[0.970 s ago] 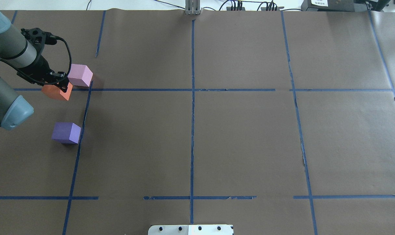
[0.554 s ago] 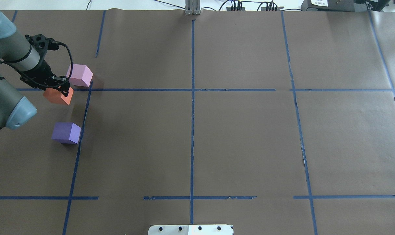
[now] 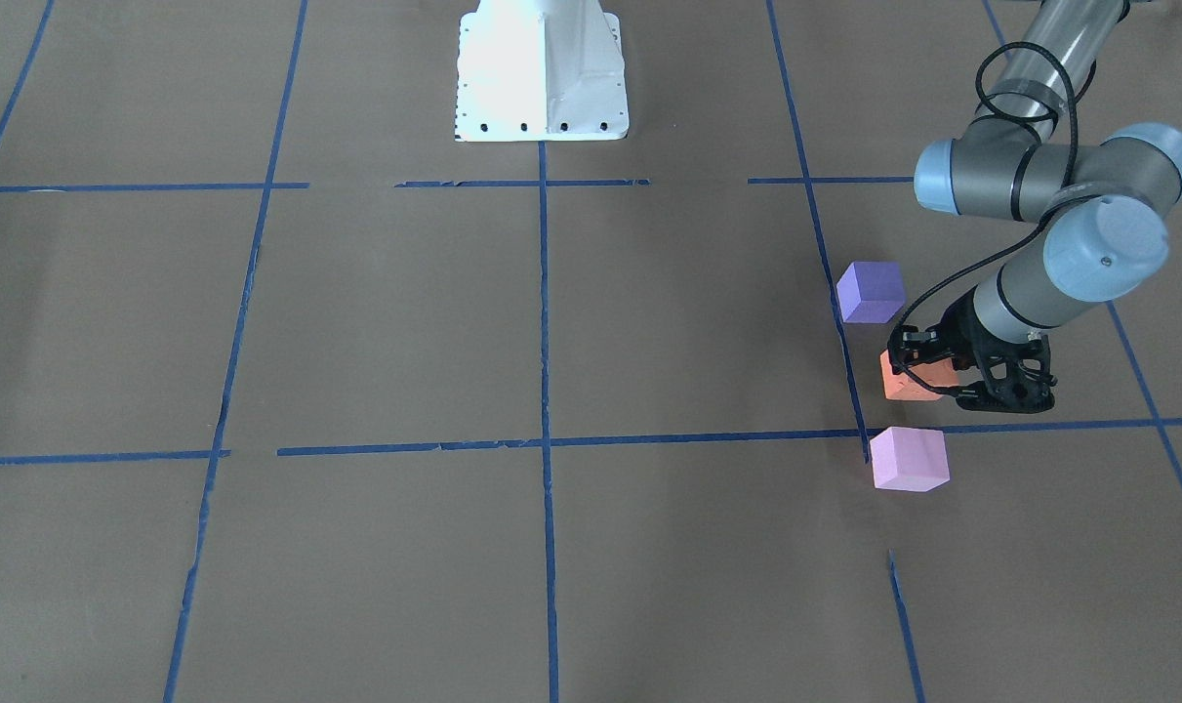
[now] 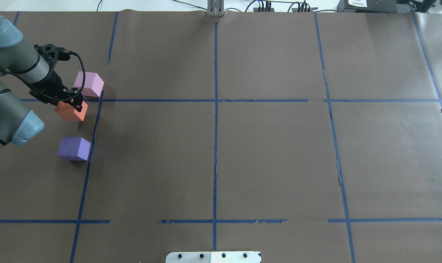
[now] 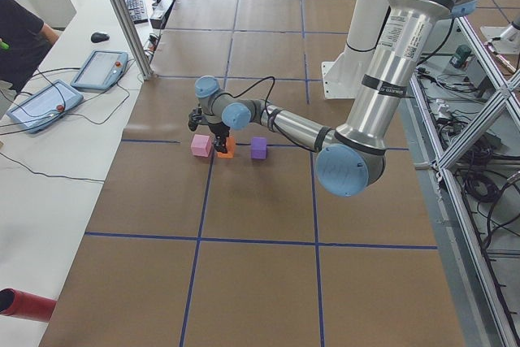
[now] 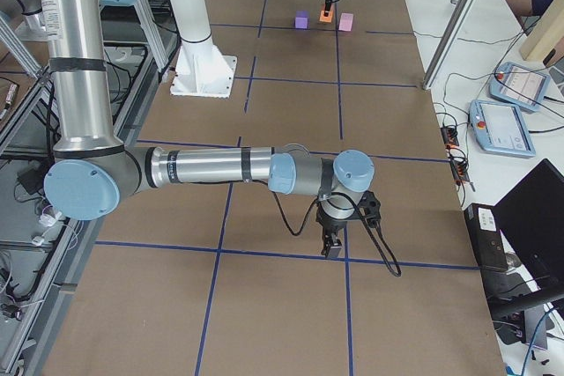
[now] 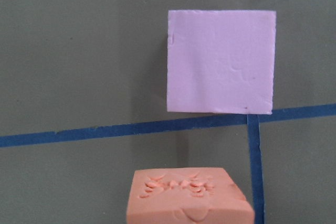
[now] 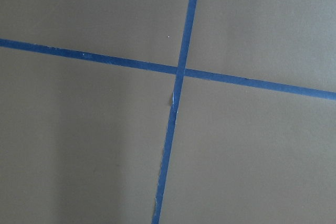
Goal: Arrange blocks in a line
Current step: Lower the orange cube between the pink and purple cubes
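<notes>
Item: three blocks, equal cubes, matte, square-edged, no markings. Orange block [image 4: 69, 112]: top face pitted with small gouges in the left wrist view, lower edge slightly dented. Pink block [image 4: 89, 84]: pale lilac-pink, faces clean apart from faint creases. Purple block [image 4: 74, 148]: deep violet, faces clean. Handling (judged): foam-like, so very light, soft and compressible. The surface is grippy rather than slippery. They will not break, but they mark easily, as the orange top shows. Take hold on two opposite flat sides at about mid-height, squarely, with a light squeeze, since a corner grip would likely twist the cube. Location: all three at the robot's left end of the table [image 4: 272, 157], beside a lengthwise line of blue tape [image 4: 215, 109]. Pink sits just beyond a cross line, flat on the paper. Orange is near pink but not touching it, between pink and purple. Purple lies apart, nearer the robot. Left gripper [image 4: 76, 103]: fingers closed on the orange block. An offset shadow suggests the block is held slightly off the paper, though this is not certain. Right gripper [image 6: 332, 248]: high over bare paper at a tape crossing, well apart from the blocks. Whether its fingers are open or closed cannot be told.
</notes>
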`<action>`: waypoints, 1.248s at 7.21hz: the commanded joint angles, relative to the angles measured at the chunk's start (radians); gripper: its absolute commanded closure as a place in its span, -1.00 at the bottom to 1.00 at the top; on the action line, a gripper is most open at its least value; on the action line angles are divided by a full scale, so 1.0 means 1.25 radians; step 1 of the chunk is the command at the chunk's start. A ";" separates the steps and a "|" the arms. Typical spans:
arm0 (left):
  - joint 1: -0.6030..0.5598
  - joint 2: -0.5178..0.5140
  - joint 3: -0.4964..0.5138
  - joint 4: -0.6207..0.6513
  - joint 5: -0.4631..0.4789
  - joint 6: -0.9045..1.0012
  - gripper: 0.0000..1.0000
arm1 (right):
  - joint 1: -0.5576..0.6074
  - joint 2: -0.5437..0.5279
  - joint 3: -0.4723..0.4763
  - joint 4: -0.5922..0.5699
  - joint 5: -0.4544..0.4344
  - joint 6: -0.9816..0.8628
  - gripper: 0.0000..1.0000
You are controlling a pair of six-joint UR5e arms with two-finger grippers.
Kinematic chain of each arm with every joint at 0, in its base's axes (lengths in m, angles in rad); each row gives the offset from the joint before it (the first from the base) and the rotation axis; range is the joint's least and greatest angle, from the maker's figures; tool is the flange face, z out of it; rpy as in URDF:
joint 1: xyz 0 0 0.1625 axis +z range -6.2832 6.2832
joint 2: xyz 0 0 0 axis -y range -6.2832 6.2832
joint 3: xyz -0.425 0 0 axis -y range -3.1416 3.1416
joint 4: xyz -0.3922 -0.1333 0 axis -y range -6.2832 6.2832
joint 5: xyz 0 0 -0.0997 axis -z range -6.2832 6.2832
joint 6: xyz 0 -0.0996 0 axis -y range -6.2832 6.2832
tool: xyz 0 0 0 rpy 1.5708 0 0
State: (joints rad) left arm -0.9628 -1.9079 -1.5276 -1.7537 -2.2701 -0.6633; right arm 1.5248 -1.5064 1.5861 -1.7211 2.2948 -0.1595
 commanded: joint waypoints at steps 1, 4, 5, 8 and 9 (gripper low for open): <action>0.023 0.000 0.017 -0.018 -0.021 -0.012 0.82 | 0.000 0.000 0.000 0.000 0.000 0.000 -1.00; 0.024 0.000 0.017 -0.019 -0.023 -0.012 0.77 | 0.000 0.000 0.000 0.000 0.000 0.000 -1.00; 0.025 0.000 0.025 -0.028 -0.031 -0.013 0.59 | 0.000 0.000 0.000 0.000 0.000 0.000 -1.00; 0.027 -0.002 0.028 -0.032 -0.041 -0.012 0.44 | 0.000 0.000 0.000 0.000 0.000 0.000 -1.00; 0.027 -0.002 0.028 -0.034 -0.041 -0.012 0.44 | 0.000 0.000 0.000 0.000 0.000 0.000 -1.00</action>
State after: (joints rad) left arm -0.9297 -1.9093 -1.4933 -1.7932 -2.3201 -0.6781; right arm 1.5248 -1.5064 1.5861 -1.7211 2.2948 -0.1596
